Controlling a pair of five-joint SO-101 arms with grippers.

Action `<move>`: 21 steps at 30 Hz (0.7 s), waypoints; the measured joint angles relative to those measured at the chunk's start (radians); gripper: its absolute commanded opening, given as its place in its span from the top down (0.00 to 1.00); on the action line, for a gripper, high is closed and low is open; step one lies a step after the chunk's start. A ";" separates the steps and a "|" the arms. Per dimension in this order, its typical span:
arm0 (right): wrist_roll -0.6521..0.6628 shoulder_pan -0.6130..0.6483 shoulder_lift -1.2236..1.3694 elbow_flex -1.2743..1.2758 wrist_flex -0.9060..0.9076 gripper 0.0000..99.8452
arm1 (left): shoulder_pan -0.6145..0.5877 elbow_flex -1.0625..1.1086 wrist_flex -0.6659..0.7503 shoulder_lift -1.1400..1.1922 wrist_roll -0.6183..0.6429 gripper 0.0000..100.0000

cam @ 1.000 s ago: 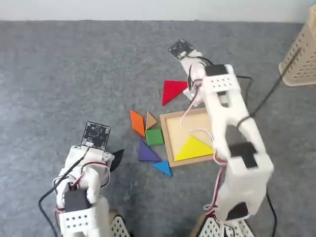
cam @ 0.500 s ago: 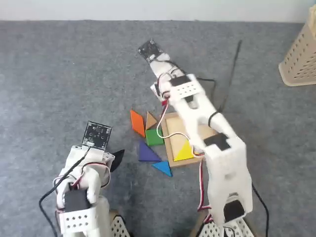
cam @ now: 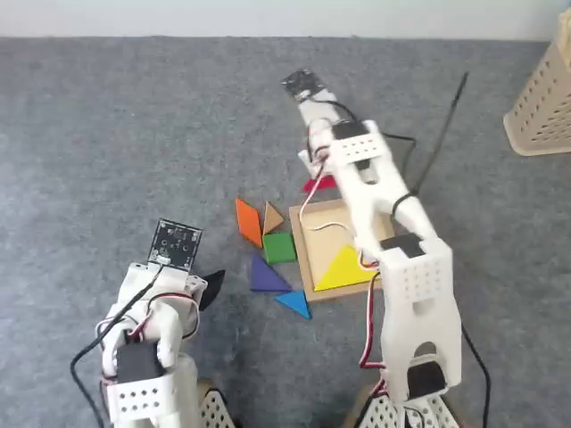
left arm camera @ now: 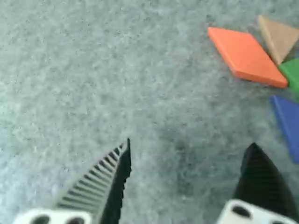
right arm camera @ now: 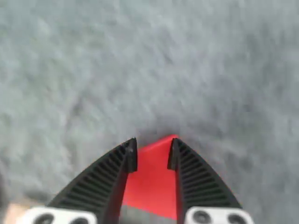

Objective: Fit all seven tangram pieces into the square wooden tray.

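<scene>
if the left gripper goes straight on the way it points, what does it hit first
Probably the bare grey carpet ahead of the open left gripper. The orange piece sits farther on, off to one side; depth is unclear.

Wooden tray (cam: 306, 252), matt grey carpet (cam: 134, 134)

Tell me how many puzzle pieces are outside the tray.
6. Orange piece, tan piece, green piece, purple piece and blue piece lie beside the tray; the red piece is in the right gripper.
</scene>
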State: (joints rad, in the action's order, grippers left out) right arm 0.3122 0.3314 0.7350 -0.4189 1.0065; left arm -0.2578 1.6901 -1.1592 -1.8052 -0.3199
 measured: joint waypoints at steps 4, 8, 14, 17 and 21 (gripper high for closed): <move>-0.003 -0.063 0.000 -0.043 0.143 0.92 | 0.000 0.000 0.000 0.000 0.000 0.65; -0.003 -0.135 0.002 -0.061 0.181 0.93 | 0.000 0.000 0.000 0.000 0.000 0.65; -0.003 -0.272 0.002 -0.061 0.196 0.93 | 0.000 0.000 0.000 0.000 0.000 0.65; -0.003 -0.351 0.003 -0.060 0.196 0.93 | 0.000 0.000 0.000 0.000 0.000 0.65; -0.003 -0.397 0.003 -0.060 0.196 0.91 | 0.000 0.000 0.000 0.000 0.000 0.65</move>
State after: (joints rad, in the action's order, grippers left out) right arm 0.3092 -0.0660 0.7380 -0.4787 1.2029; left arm -0.2578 1.6901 -1.1592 -1.8052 -0.3199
